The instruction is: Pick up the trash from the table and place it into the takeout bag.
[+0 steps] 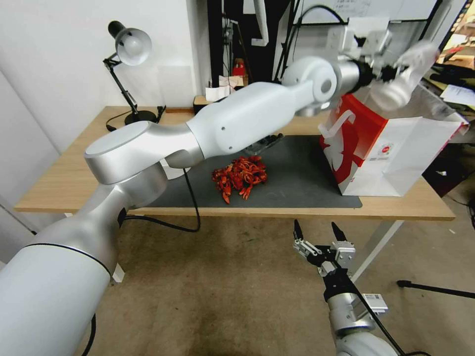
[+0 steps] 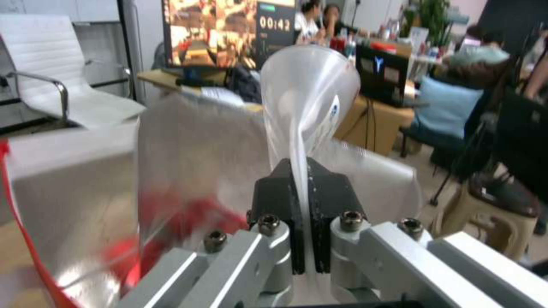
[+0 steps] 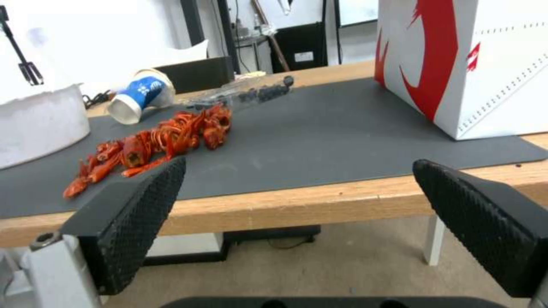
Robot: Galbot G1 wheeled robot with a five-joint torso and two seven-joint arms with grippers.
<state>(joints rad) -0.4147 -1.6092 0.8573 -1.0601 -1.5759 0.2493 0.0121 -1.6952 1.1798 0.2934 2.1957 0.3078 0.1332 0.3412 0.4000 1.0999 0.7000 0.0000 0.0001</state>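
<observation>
Left arm: reaches far and right across the scene, raised high.
Left gripper (image 2: 302, 188): black fingers pinched together on a clear plastic cup (image 2: 308, 98).
Right gripper (image 1: 319, 232): low, near, black fingers spread wide apart, holding nothing.

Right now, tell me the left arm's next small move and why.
Probably lower a little and let go. The left gripper is shut on a clear plastic cup held above the open top of the takeout bag, so a short descent should drop it inside. The right gripper waits open in front of the table edge.
</observation>
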